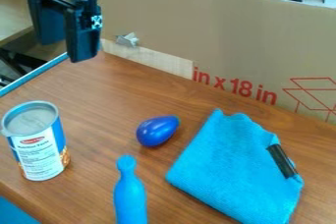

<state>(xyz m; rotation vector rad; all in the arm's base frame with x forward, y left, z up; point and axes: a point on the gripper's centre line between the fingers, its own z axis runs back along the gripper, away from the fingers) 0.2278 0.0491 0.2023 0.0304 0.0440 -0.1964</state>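
Gripper [66,51] hanging up here, fingers spread, above the worktop [98,88]; below, a can [38,142], blue egg [156,131], blue pin [130,196] and folded cloth [230,169]!

From my feed I count one can [41,152], one blue egg-shaped toy [157,130] and one blue pin-shaped toy [130,196] on the tabletop [98,90]. I also count one blue cloth [226,169], one short black strip [282,160] on it, and one cardboard panel [223,36] behind.
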